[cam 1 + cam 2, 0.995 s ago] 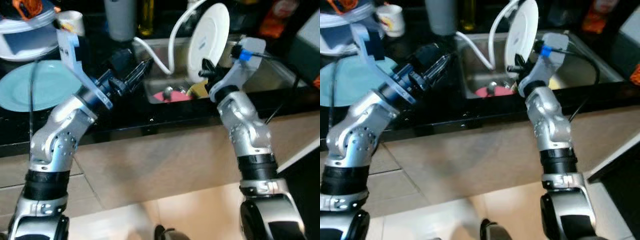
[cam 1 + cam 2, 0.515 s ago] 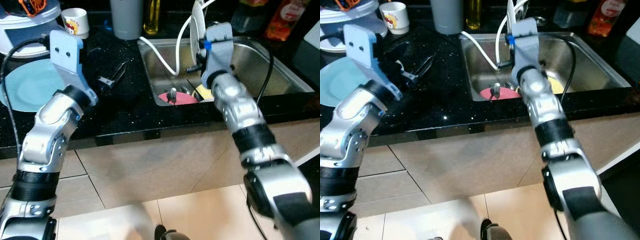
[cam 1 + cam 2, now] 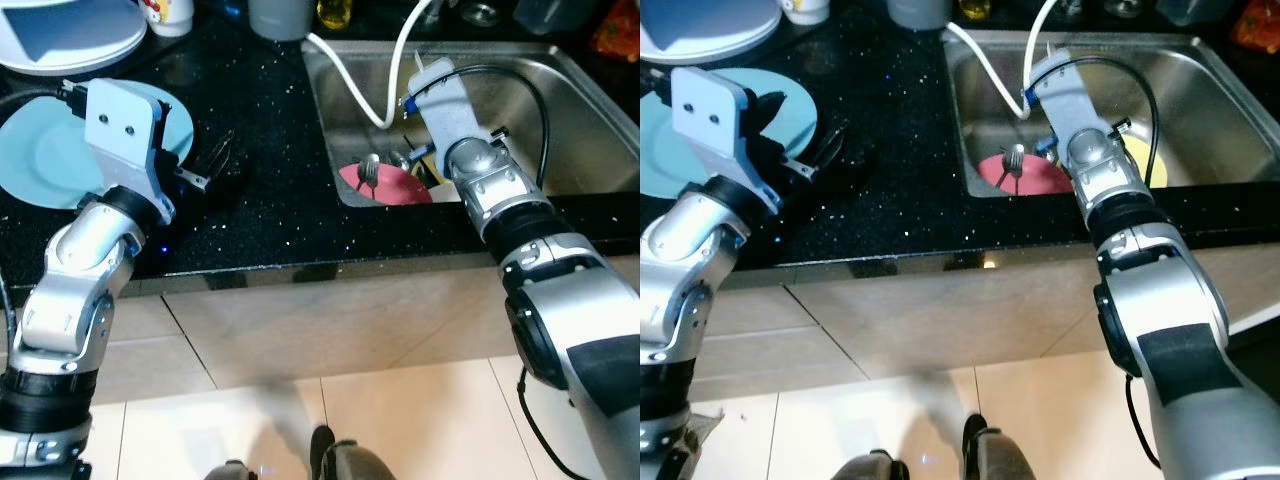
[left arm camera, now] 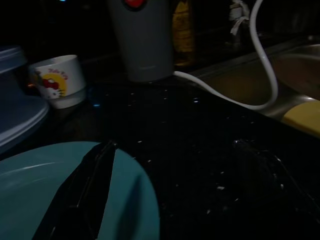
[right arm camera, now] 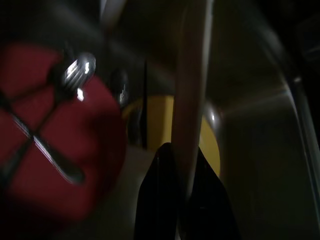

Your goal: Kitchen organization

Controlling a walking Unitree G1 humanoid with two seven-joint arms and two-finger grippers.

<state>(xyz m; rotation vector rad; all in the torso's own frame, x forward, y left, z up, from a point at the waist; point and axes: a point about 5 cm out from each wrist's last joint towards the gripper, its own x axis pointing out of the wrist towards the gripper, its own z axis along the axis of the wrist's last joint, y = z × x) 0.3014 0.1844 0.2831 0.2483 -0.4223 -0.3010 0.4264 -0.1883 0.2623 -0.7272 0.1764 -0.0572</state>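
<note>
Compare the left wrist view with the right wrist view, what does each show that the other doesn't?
Left wrist view: the teal plate on the black counter, a cartoon mug, a grey tumbler and the white hose.

Right wrist view: the right gripper clamping a white plate edge-on, plus a red plate with cutlery.

Both: the sink and a yellow plate.

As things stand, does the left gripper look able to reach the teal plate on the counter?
Probably yes. The left gripper hovers at the rim of the teal plate on the black counter, with nothing between them.
</note>
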